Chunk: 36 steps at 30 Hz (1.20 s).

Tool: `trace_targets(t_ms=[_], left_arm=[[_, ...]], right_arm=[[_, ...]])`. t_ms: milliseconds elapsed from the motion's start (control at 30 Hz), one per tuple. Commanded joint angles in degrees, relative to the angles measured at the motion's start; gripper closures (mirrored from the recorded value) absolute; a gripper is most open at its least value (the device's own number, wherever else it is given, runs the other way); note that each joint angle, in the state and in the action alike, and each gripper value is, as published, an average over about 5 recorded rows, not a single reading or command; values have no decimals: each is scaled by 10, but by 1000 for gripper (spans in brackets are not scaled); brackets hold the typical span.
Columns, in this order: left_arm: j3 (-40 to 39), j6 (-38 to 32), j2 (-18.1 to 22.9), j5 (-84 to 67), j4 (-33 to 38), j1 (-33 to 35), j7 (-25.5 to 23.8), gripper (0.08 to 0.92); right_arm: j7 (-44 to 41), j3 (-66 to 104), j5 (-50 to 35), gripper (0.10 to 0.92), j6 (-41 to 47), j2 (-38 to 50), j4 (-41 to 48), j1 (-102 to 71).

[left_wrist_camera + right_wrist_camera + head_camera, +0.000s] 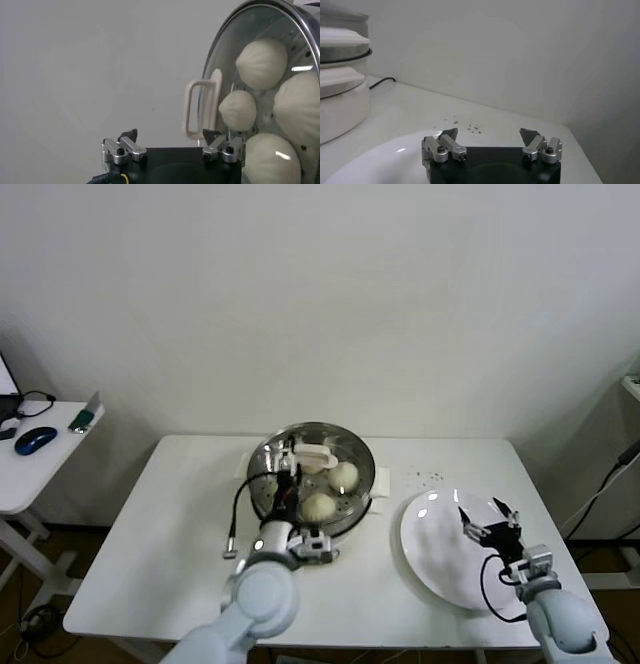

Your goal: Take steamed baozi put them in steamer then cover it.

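Observation:
The steamer (262,476) stands mid-table, a steel basket on a cream-white base (340,100). The clear glass cover (352,446) lies on it, with its cream bar handle (202,107) showing. Several baozi (261,62) show through the glass, and two are plain in the head view (343,475). My left gripper (290,464) is open over the cover's near-left side. In the left wrist view (170,136) the handle stands just beyond one fingertip, not gripped. My right gripper (487,512) is open and empty above the white plate (440,559), as the right wrist view (489,134) also shows.
The white plate (385,160) has nothing on it and lies right of the steamer. Dark crumbs (432,477) dot the table behind it. A black cable (235,519) hangs from my left gripper. A side table with a mouse (35,440) stands far left.

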<state>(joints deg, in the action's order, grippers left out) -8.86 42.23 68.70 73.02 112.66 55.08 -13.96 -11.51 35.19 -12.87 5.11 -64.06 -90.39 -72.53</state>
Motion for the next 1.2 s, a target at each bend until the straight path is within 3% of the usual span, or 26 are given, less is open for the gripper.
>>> trace_targets(t_ms=[33,233,367,567,800,1033,1200], left_arm=[[68,0,-50,-122,132,116,103,179],[169,-154,-51,-314,144,185,246,177],[253,-265,-26,-456,145,241,289,177],[397,-420,13,-650,124,318,280,177],[501,-524,50,-834,25,349,207,177],[509,-554,73,-848,-61,361,168,177],[504,-549,82,-838,-66,360,161,177]], right_arm=[[2,-7,-6,203,14,-2,-6,2],[-12,-13,-3,203,1,-1,-10,1],[-18,-16,-1,203,-8,-1,-18,-3],[-20,-11,3,203,-20,-6,-28,-15],[-27,-7,2,203,-45,-17,-24,-21],[-25,-5,-15,203,-65,-29,-21,-22],[-16,-5,-63,203,-69,-26,-29,-23]])
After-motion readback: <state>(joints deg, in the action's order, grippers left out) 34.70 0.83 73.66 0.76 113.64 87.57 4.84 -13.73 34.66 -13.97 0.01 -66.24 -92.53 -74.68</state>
